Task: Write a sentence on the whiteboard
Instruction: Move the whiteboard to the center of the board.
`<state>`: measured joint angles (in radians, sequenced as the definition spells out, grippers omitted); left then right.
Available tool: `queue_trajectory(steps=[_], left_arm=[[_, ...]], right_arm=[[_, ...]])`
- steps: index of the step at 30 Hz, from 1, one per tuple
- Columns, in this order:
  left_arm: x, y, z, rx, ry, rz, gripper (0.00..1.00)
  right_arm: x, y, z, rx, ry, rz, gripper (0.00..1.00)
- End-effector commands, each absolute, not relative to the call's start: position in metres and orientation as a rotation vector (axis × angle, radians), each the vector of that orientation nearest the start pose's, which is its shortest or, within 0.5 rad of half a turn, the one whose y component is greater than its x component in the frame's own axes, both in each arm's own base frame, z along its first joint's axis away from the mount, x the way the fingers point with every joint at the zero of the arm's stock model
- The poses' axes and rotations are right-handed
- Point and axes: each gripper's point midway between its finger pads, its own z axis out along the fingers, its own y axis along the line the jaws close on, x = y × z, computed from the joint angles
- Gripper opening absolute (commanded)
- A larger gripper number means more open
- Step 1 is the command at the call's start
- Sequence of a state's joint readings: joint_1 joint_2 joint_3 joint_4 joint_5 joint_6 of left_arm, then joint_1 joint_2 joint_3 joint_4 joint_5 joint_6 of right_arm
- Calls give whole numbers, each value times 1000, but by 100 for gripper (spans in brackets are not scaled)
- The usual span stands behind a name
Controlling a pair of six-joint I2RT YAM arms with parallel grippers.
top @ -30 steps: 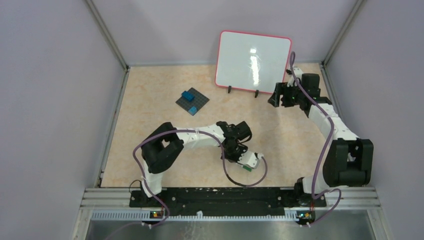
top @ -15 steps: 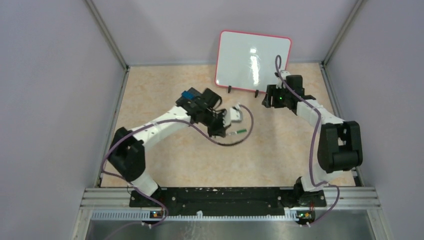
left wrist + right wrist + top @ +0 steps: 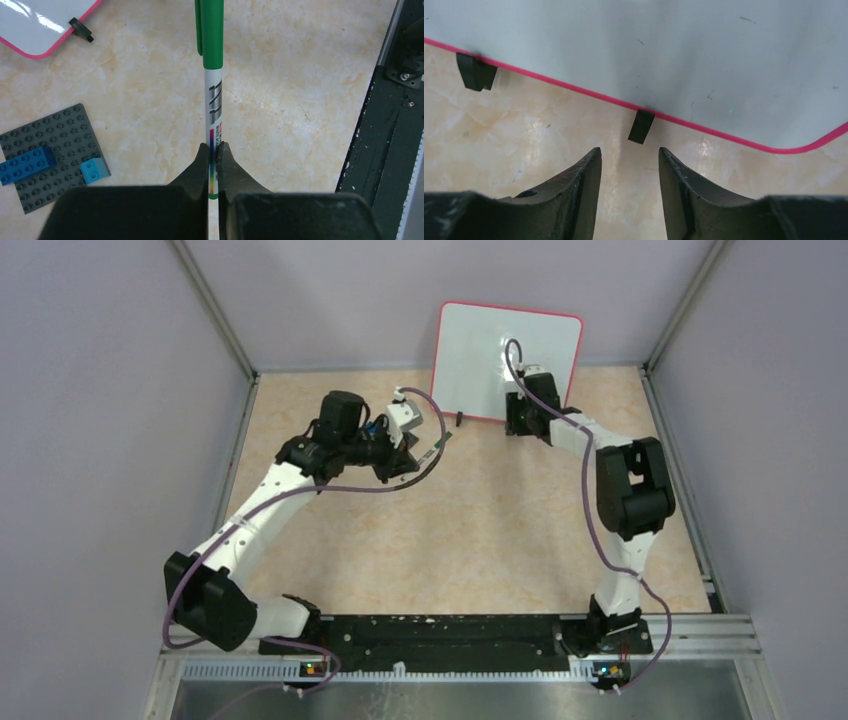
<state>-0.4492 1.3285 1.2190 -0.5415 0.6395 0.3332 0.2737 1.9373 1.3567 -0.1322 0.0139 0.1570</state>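
While the whiteboard [image 3: 470,340] stands upright at the 12 o'clock end of the table [image 3: 480,530], the left gripper [image 3: 415,452] sits around 10 o'clock from the table's middle, clamped tight on a green marker [image 3: 437,447]. On its wrist cam the marker's green cap end sticks straight out toward 12, and the jaws pinch the white barrel near its tail. A grey plate [image 3: 55,145] with two blue blocks [image 3: 27,164] lies at about 8 o'clock in that view, the board's pink corner up at 11. The right gripper [image 3: 522,415] is right at the board's bottom edge, fingers apart with nothing between them, and one black foot [image 3: 641,126] of the board is just ahead of the gap.
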Motion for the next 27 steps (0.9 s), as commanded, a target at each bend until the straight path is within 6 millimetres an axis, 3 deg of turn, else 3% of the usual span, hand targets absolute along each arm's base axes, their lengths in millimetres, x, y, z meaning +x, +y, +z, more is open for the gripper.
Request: queue_trajectory(steps=[1, 14, 20, 27], left_arm=[[286, -237, 257, 1079, 1791, -807, 0], [286, -232, 259, 1053, 1770, -823, 0], [286, -231, 258, 1051, 1772, -826, 0], [287, -232, 258, 1049, 1770, -828, 0]], right_arm=[[529, 144, 96, -56, 2212, 97, 43], [547, 141, 69, -16, 2252, 5, 35], [544, 142, 65, -50, 2273, 11, 23], [540, 146, 55, -89, 2311, 20, 29]])
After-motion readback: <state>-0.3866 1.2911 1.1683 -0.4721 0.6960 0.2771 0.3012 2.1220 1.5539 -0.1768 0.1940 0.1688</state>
